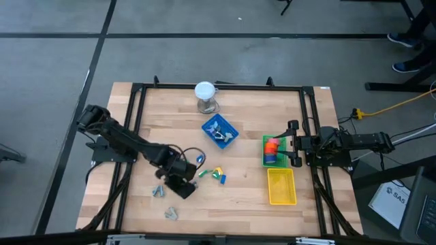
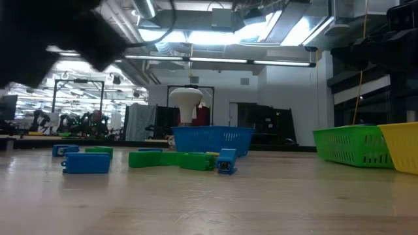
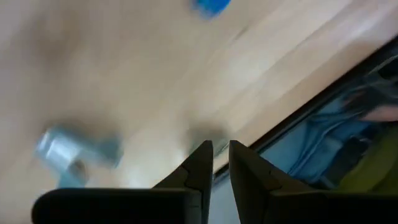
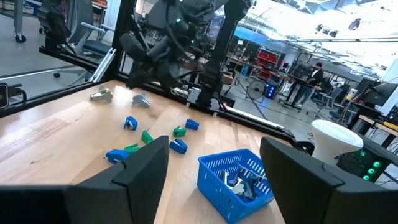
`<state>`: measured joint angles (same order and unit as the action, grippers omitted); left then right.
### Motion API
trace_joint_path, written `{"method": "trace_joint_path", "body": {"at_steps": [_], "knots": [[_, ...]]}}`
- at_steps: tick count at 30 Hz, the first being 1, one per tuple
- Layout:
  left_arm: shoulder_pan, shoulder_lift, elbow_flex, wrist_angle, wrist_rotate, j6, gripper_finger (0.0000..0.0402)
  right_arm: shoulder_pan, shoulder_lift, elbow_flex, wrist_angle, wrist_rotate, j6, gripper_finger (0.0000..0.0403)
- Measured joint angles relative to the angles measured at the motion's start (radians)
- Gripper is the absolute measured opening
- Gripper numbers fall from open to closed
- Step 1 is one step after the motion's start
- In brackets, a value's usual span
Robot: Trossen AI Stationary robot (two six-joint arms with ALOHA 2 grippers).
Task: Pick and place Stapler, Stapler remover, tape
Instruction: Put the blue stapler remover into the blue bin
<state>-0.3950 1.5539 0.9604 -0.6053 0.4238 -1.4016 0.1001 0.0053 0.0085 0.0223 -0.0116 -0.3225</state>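
Note:
Orange and red tape pieces (image 1: 272, 145) lie in the green basket (image 1: 266, 162) beside a blue piece. Two grey metal staple removers (image 1: 159, 192) (image 1: 171, 214) lie on the wood near the table's near left. One of them (image 3: 74, 152) shows in the left wrist view. Slim green, blue and yellow staplers (image 1: 212, 175) (image 2: 173, 158) are scattered mid-table. My left gripper (image 1: 181, 186) (image 3: 221, 154) hovers just right of the nearer-left remover, fingers almost together with nothing between them. My right gripper (image 1: 291, 143) (image 4: 214, 168) waits open at the green basket's right side.
A blue basket (image 1: 219, 131) (image 4: 235, 182) holding small pieces stands at centre-far. A yellow basket (image 1: 281, 186) sits nearer than the green one. A white domed object (image 1: 205, 95) stands by the far edge. A black frame (image 1: 136, 122) borders the table. Bare wood lies along the near edge.

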Motion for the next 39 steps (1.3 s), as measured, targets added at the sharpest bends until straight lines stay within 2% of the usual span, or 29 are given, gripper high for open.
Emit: {"method": "trace_joint_path", "body": {"at_steps": [6, 13, 17, 29, 34, 39], "knots": [[-0.054, 0.000, 0.000, -0.188, 0.114, -0.079, 0.0047, 0.000, 0.000, 0.000, 0.000, 0.000, 0.000, 0.0259], [-0.095, 0.000, 0.000, -0.358, 0.121, -0.115, 0.0047, 0.000, 0.000, 0.000, 0.000, 0.000, 0.000, 0.0259], [-0.107, 0.000, 0.000, -0.363, 0.113, -0.156, 0.0047, 0.000, 0.000, 0.000, 0.000, 0.000, 0.000, 0.0259], [-0.109, 0.001, 0.000, -0.363, -0.042, -0.170, 0.0047, 0.000, 0.000, 0.000, 0.000, 0.000, 0.000, 0.0259], [-0.109, 0.001, 0.000, -0.364, -0.045, -0.209, 0.0052, 0.000, 0.000, 0.000, 0.000, 0.000, 0.000, 0.0259], [-0.109, 0.001, 0.000, -0.364, -0.045, -0.228, 0.0078, 0.000, 0.000, 0.000, 0.000, 0.000, 0.000, 0.0259]]}}
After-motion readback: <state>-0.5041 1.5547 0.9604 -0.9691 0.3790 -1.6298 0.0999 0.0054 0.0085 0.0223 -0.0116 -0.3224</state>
